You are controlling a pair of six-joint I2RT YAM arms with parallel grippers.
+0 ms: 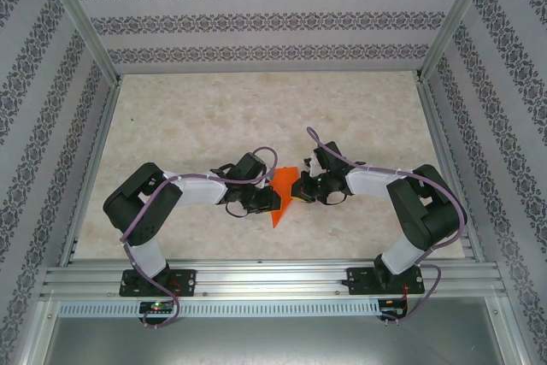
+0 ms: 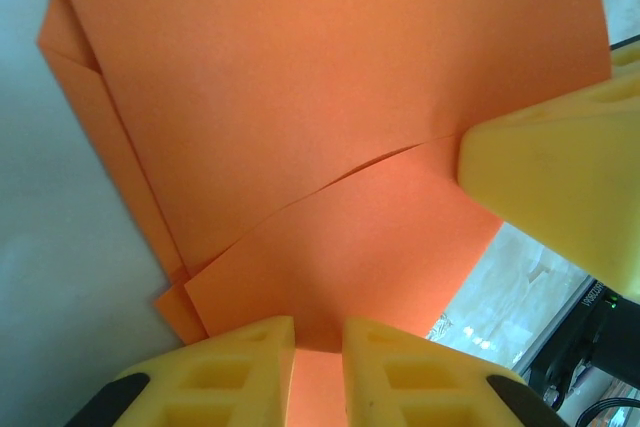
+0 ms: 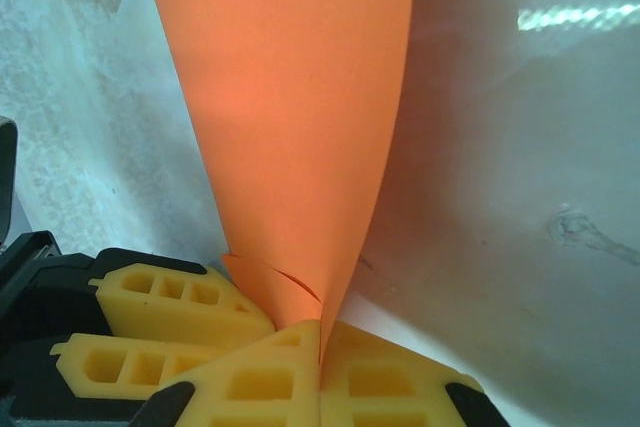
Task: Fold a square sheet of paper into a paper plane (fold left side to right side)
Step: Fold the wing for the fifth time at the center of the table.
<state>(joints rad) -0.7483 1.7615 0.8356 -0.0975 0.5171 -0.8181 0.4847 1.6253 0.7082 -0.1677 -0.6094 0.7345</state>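
Pinching the orange sheet of paper (image 1: 281, 197) mid-table (image 1: 256, 108): right gripper (image 3: 321, 347), fingers pressed together on one edge. Left gripper (image 2: 318, 347) opposite, fingers narrowly apart around another edge; cannot tell whether it grips.

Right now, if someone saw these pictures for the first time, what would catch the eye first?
The bright orange paper stands out, folded and held between the two arms near the middle of the pale table. In the right wrist view the yellow right fingers pinch its narrow end. In the left wrist view the left fingers straddle its edge.
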